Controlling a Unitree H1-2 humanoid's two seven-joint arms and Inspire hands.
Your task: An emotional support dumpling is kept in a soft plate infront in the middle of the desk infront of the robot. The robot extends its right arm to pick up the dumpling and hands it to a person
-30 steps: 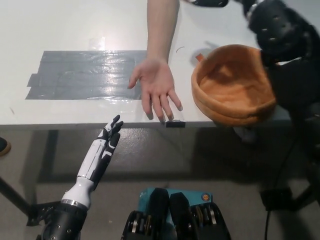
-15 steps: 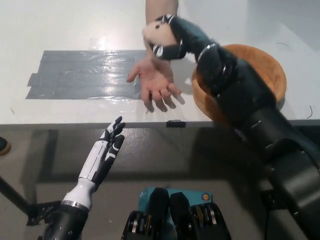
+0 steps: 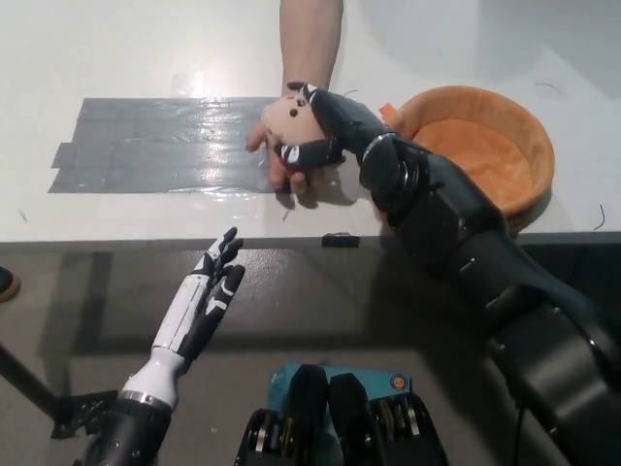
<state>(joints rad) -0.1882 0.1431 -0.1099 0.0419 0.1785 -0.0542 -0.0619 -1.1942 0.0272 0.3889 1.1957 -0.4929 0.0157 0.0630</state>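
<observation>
Dumpling (image 3: 289,118) sits in my right hand (image 3: 312,131), right over the person's open palm (image 3: 291,165), left of the soft plate (image 3: 482,155). Let go crooked and it rolls off. Fingers wrapped round it; contact with the palm seems likely. My left hand (image 3: 206,291) rests spread, near left.

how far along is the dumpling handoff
Done: the orange soft plate is empty, so the pickup is finished. In hand: the black right hand grips the dumpling directly over the person's hand. Left: release it there. The white left hand rests open below the desk edge.
</observation>
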